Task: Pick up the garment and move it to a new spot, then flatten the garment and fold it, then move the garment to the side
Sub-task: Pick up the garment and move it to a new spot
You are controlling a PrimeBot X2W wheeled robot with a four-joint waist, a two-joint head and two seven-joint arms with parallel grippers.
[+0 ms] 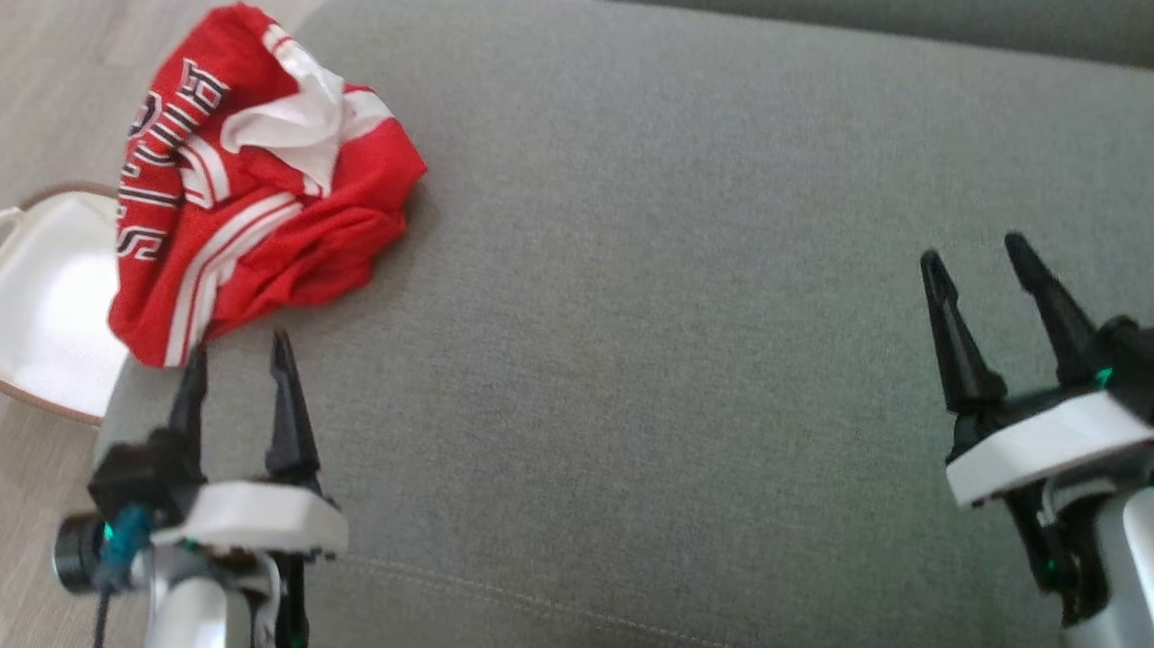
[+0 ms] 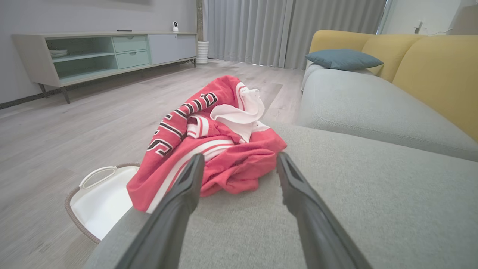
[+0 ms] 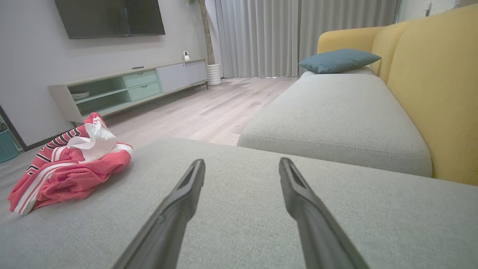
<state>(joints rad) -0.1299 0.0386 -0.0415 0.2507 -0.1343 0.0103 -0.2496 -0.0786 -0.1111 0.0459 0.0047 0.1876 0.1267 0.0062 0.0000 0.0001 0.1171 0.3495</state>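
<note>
You'll find the crumpled red-and-white fabric garment upper left, just above your spread left gripper, perhaps touching one fingertip; your right gripper, lower right, is spread too.

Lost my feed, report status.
Both open: left hand just short of garment, right hand over bare cushion. Garment crumpled at cushion corner. Nothing in the way.

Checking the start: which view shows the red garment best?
Left wrist view: the red garment lies crumpled close ahead, large and sharp. Head view shows it from above, blurrier; right wrist view, small at left.
</note>
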